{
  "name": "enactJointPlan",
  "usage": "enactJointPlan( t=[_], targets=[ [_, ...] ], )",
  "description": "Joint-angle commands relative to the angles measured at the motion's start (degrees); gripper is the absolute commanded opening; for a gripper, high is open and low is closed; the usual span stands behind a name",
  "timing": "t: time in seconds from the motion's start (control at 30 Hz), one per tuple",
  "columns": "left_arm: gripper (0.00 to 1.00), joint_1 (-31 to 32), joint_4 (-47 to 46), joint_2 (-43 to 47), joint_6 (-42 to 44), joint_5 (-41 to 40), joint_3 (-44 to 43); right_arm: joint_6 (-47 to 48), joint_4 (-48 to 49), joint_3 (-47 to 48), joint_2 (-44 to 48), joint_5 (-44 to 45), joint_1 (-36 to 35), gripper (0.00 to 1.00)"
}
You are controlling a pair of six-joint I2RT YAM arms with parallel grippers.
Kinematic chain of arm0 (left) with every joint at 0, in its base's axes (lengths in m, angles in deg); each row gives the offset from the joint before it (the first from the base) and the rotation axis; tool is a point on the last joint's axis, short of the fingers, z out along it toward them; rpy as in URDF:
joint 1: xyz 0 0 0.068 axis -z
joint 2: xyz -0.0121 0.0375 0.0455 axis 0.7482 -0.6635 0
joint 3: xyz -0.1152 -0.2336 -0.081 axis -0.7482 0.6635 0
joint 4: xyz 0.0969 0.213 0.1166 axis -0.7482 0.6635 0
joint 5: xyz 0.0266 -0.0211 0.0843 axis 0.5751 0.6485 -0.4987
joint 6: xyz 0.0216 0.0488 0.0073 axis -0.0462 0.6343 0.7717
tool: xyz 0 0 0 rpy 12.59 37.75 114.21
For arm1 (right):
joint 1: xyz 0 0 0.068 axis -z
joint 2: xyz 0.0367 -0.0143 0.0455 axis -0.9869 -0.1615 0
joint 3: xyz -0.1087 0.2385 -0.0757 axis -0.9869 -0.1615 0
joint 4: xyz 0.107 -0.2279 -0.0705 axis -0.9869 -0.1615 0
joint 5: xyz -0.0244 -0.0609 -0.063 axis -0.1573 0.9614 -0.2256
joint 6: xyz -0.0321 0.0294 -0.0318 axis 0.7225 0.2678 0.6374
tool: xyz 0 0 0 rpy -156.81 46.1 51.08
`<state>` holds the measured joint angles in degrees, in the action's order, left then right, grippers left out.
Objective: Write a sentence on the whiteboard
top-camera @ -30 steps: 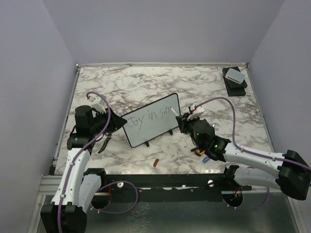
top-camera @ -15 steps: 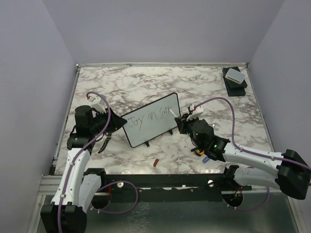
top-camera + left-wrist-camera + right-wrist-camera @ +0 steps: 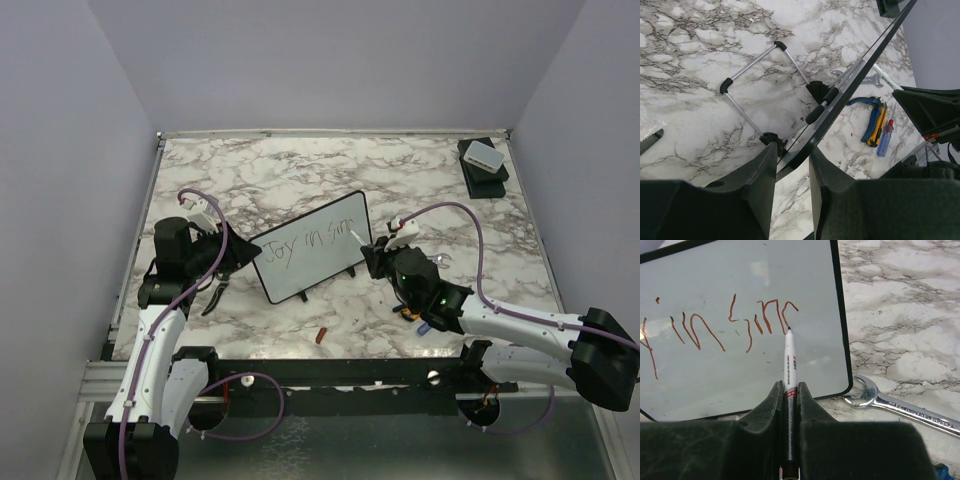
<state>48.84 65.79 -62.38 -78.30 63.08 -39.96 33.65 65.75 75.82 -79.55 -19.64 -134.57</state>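
The whiteboard stands tilted on its feet at mid-table. The sentence reads "Joy in sin" on one line, with the next letter begun; the right wrist view shows "in sin" in reddish-brown strokes. My left gripper is closed on the board's upper left corner, whose black frame runs between my fingers. My right gripper is shut on a white marker. The marker's tip touches the board just under the last letter.
A silver wrench lies right of the board. Blue-yellow pliers and a blue screwdriver lie by the right arm. A small red piece is near the front edge. A black box with a white box sits at the back right. A dark tool lies by the left arm.
My right gripper with the marker has shifted slightly down the board, and the last letter has gained strokes. The left arm and the board have not moved.
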Motion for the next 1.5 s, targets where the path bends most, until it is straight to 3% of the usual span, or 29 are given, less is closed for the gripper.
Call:
enactJointPlan(
  t=[0.0,0.63,1.47],
  targets=[
    [0.33,0.12,0.31,0.57,0.17,-0.02,0.57,0.73,-0.84,-0.07,0.32,2.57,0.43,0.01],
    [0.33,0.12,0.40,0.63,0.14,0.05,0.55,7.05,3.37,4.40,-1.99,3.67,0.43,0.01],
    [0.33,0.12,0.40,0.63,0.14,0.12,0.52,-0.85,-2.06,-0.55,-0.70,3.55,0.43,0.01]
  ],
)
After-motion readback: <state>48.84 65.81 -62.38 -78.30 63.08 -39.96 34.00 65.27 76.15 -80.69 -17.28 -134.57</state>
